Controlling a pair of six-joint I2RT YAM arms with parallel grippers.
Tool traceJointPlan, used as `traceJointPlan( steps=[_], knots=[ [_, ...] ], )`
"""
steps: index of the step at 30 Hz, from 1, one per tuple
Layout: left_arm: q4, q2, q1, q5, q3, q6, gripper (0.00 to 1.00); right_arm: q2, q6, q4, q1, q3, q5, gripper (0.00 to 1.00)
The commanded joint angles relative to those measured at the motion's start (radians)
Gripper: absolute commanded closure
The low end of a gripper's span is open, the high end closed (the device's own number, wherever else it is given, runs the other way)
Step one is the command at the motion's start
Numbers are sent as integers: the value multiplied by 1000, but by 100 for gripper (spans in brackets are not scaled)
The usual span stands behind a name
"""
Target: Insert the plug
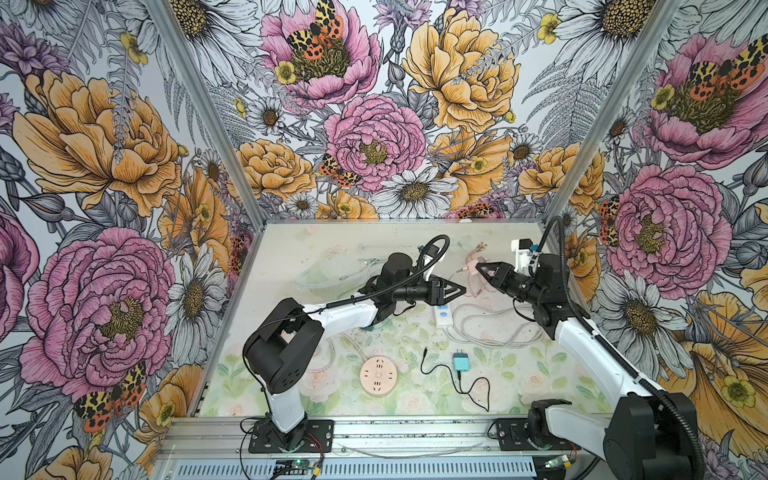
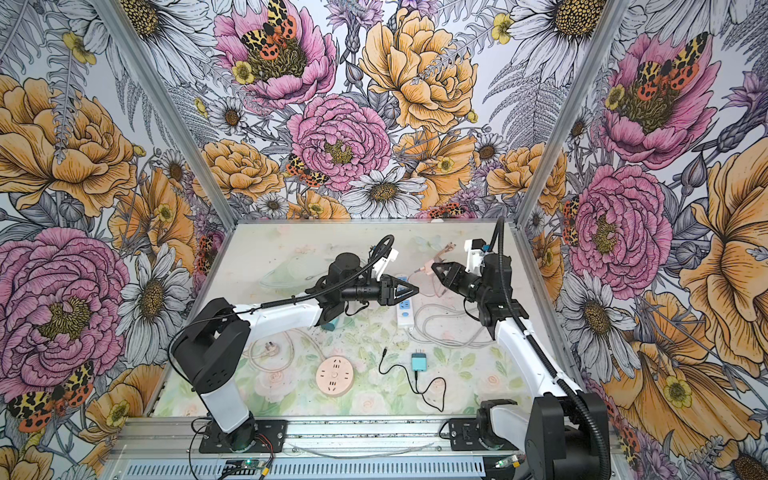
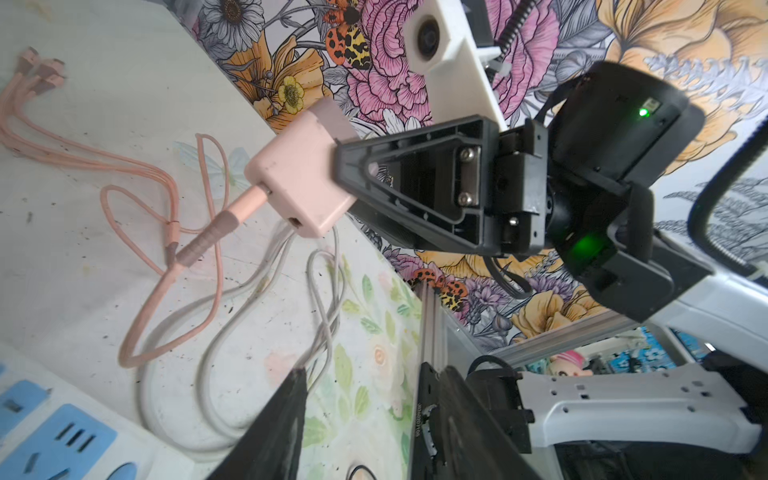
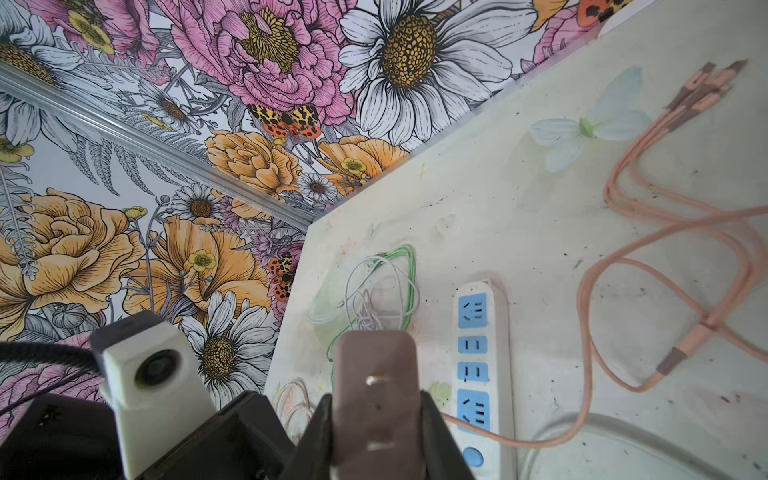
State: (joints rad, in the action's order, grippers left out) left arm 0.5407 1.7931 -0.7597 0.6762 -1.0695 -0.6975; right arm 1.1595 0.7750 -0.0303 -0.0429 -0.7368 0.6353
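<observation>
Right gripper (image 4: 376, 419) is pinching the pink plug (image 4: 376, 374) in mid-air, beside the white power strip (image 4: 500, 332); left gripper (image 1: 459, 289) hovers over the strip, jaws spread, empty. Looks like the carry step, and next the prongs need lining up over a blue socket (image 4: 473, 309), then a straight push down

We see a round pink socket disc (image 1: 378, 376) flat on the front of the table (image 1: 332, 245). A teal charger (image 1: 460, 360) sits near it on the right, not touching, with a black cable (image 1: 459, 377) plugged in and looping forward. Thin green and white wires (image 4: 365, 305) lie tangled at the left rear. Floral wallpaper (image 1: 374, 137) covers all three walls.
</observation>
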Motion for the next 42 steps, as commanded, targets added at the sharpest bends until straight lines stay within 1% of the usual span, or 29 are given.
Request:
traceJointPlan(
  steps=[1,3,6,13,16,20,28,35,40,42],
  knots=[
    [496,70,11,36,28,-289,48,-42,15,-76,-11,-8,26,100],
    [657,129,22,40,25,-394,50,-60,5,-57,-18,-12,20,100],
    [730,180,24,23,12,-445,53,-86,-26,-10,-30,-24,8,100],
    [706,206,25,-5,2,-432,53,-133,-37,40,-35,-35,-2,100],
    [702,210,22,-10,-11,-429,54,-123,-12,10,-41,-25,13,100],
    [655,221,18,-19,-38,-422,54,-112,49,-79,-51,0,42,100],
    [651,229,19,-37,-49,-423,55,-119,59,-73,-78,-6,40,100],
    [647,242,13,-51,-82,-419,57,-113,120,-149,-114,38,48,100],
    [629,245,3,-57,-101,-400,61,-119,122,-148,-127,45,44,100],
    [643,248,3,-60,-103,-403,61,-122,124,-147,-128,45,45,100]
  ],
)
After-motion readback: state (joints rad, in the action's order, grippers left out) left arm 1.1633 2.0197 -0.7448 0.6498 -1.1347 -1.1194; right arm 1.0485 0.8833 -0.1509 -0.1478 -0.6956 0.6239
